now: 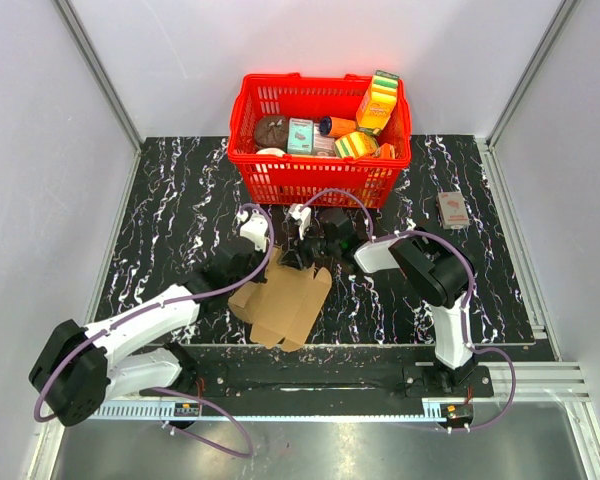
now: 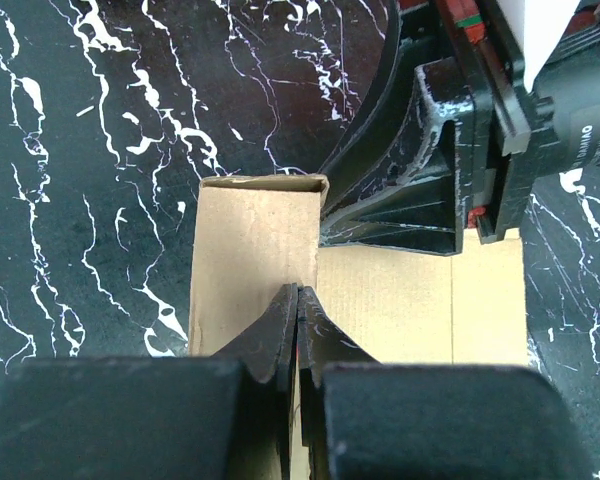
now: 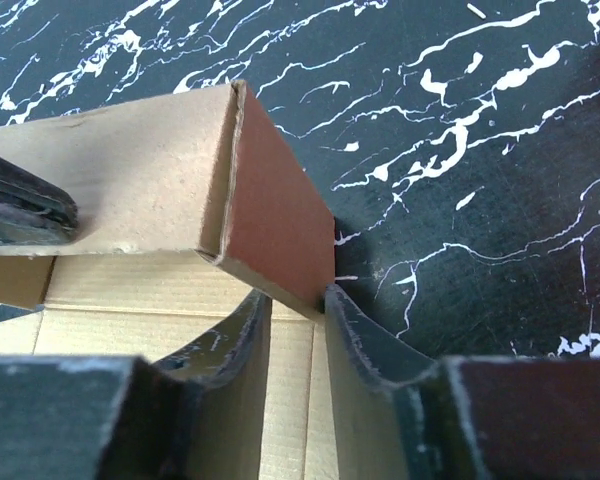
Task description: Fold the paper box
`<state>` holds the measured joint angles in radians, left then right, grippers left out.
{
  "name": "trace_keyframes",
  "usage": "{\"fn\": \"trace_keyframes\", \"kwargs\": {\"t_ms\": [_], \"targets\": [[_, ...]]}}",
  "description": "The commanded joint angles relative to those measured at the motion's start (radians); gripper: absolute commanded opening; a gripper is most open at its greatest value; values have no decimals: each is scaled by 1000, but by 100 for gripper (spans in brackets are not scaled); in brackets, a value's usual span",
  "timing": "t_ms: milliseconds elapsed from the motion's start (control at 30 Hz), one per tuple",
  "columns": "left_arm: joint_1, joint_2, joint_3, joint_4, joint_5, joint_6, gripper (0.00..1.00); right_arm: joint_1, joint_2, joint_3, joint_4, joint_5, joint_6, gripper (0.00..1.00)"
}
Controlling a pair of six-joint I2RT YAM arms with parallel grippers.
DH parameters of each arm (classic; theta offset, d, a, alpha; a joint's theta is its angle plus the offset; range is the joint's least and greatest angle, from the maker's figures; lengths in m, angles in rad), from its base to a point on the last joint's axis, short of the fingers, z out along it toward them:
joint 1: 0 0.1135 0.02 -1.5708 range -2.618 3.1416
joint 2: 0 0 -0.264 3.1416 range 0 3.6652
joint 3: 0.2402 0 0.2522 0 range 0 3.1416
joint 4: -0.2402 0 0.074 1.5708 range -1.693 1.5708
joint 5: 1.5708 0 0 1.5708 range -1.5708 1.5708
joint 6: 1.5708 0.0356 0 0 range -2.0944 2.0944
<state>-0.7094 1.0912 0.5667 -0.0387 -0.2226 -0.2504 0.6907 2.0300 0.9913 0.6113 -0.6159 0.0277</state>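
Note:
The paper box (image 1: pixel 285 305) is a brown cardboard sheet lying partly folded on the black marbled table, between the two arms. My left gripper (image 1: pixel 258 270) (image 2: pixel 298 292) is shut on a raised side wall (image 2: pixel 255 250) of the box. In the right wrist view that wall (image 3: pixel 130 180) stands upright, and an end tab (image 3: pixel 280 220) is bent round at its corner. My right gripper (image 3: pixel 298 300) (image 1: pixel 298 255) is open with a narrow gap. Its jaws straddle the tab's lower edge, and the right fingertip (image 3: pixel 340 305) touches the tab's corner. The box floor (image 3: pixel 160 310) lies flat underneath.
A red basket (image 1: pixel 320 180) full of small printed boxes and packets stands close behind both grippers. A small red packet (image 1: pixel 452 208) lies at the right of the table. The right gripper's body (image 2: pixel 430 150) looms just beyond the wall in the left wrist view.

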Motion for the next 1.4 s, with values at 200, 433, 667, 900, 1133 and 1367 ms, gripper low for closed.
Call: {"fn": "trace_keyframes", "kwargs": {"t_ms": [200, 433, 667, 900, 1133, 1367], "targets": [[14, 13, -13, 19, 28, 10, 0, -3, 22, 44, 102, -48, 26, 42], [18, 22, -11, 22, 35, 11, 0, -3, 48, 75, 111, -90, 37, 40], [21, 29, -10, 22, 42, 16, 0, -3, 72, 95, 133, -110, 60, 24], [22, 32, -8, 23, 46, 14, 0, -3, 73, 96, 140, -120, 74, 15], [22, 13, -1, 20, 48, 7, 0, -2, 39, 84, 107, -102, 58, 0], [24, -48, 79, -4, 40, -9, 0, -2, 12, 73, 70, -97, 46, 0]]}}
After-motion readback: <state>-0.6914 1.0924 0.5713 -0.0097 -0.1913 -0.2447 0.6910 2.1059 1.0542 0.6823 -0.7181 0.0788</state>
